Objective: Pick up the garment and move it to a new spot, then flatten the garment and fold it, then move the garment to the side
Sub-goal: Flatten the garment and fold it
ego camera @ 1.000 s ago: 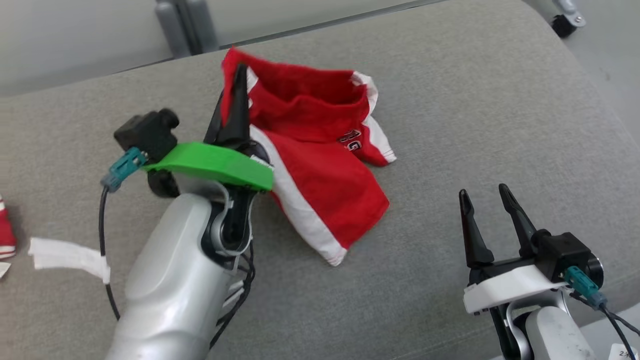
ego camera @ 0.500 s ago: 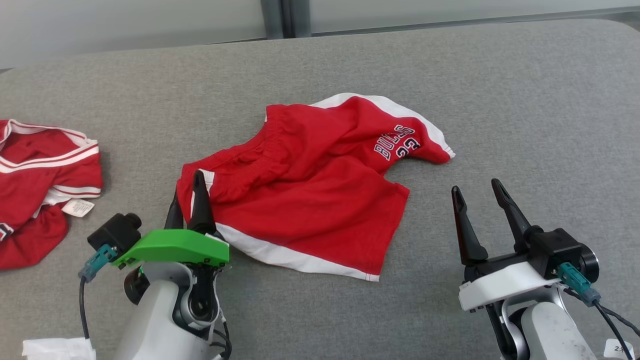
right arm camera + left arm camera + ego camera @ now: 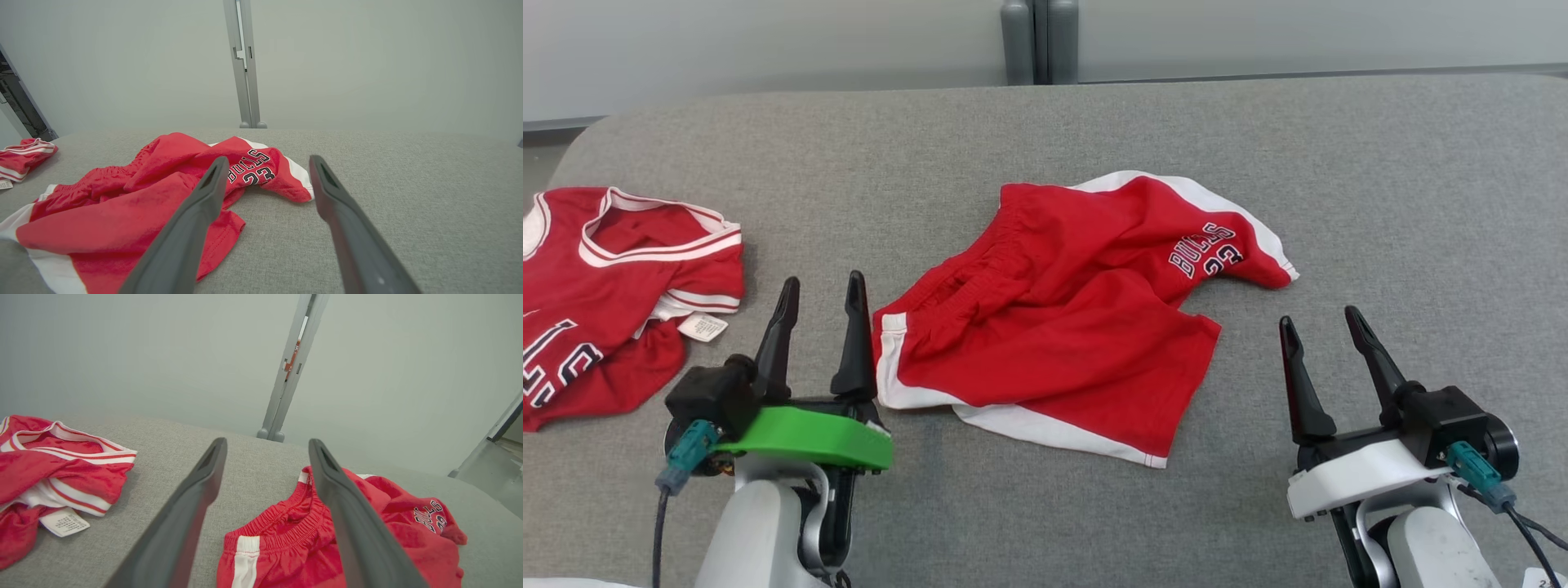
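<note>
The garment (image 3: 1078,318), a pair of red shorts with white side stripes and dark lettering, lies rumpled in the middle of the grey padded surface (image 3: 1380,204). The same shorts (image 3: 310,547) (image 3: 135,204) appear in both wrist views. My left gripper (image 3: 822,286) stands open just left of the waistband corner, holding nothing. My right gripper (image 3: 1318,317) is open too, to the right of the shorts and apart from them.
A second red piece of clothing, a jersey (image 3: 613,286) with white trim and a white label, lies at the far left of the surface. Behind the far edge stand a pale wall and a grey post (image 3: 1037,41).
The left gripper has opened and let go of the shorts, which now lie spread on the surface. The head camera has swung, so the whole picture has shifted.
</note>
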`<state>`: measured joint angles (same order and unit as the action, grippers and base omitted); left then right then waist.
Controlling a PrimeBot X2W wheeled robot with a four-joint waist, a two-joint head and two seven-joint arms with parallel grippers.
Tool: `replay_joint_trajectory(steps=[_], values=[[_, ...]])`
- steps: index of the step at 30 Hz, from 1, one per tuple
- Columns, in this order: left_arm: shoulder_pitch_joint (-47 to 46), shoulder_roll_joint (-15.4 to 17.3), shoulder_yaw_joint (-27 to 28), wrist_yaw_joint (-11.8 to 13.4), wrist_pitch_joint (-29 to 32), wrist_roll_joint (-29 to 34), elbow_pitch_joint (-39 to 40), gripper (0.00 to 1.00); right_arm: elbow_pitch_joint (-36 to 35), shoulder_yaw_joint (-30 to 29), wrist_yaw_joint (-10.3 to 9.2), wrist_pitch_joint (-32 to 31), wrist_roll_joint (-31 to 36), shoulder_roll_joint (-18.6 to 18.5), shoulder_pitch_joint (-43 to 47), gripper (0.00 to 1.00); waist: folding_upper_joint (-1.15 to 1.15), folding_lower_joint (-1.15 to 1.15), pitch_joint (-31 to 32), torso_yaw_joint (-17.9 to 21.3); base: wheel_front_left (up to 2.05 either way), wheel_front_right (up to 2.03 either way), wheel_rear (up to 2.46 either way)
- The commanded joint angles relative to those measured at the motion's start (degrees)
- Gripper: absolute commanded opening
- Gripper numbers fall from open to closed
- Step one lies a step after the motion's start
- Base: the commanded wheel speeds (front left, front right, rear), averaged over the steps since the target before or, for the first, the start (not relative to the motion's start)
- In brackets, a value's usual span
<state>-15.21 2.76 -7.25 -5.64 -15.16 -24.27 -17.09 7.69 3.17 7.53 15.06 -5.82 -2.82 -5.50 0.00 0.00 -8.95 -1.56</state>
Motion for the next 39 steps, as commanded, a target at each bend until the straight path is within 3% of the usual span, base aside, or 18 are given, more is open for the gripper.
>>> replay_joint_trajectory(steps=[1, 8, 22, 37, 39], values=[[1.53, 0.24, 0.1, -0.48, 0.02, 2.88, 0.76, 1.0, 0.17, -0.11, -0.08, 0.18, 0.55, -0.12, 0.7, 1.0, 0.0, 0.0, 0.81, -0.31, 0.0, 0.0, 0.0], [4.45, 0.51, -0.07, -1.45, 0.01, 10.83, 2.24, 1.0, 3.57, 2.07, -0.08, -0.26, -0.69, -0.14, 1.41, 1.0, 0.0, 0.0, 2.41, -0.06, 0.0, 0.0, 0.0], [5.94, 0.26, -0.36, -1.91, 0.01, 10.54, 3.77, 1.0, 17.64, 5.76, -0.08, -11.66, -5.9, -0.16, -6.99, 1.0, 0.0, 0.0, 0.37, -3.28, 0.0, 0.0, 0.0], [4.65, 0.2, -2.13, -1.94, 0.01, 9.93, 4.02, 1.0, 32.31, 9.54, -0.07, -12.9, -5.59, -0.13, -15.73, 1.0, 0.0, 0.0, -1.75, -5.36, 0.0, 0.0, 0.0], [4.56, 0.19, -2.16, -1.94, 0.01, 9.73, 4.13, 1.0, 33.6, 10.91, -0.04, -13.17, -5.66, -0.02, -16.85, 0.73, 0.0, 0.0, -2.17, -5.27, 0.0, 0.0, 0.0]])
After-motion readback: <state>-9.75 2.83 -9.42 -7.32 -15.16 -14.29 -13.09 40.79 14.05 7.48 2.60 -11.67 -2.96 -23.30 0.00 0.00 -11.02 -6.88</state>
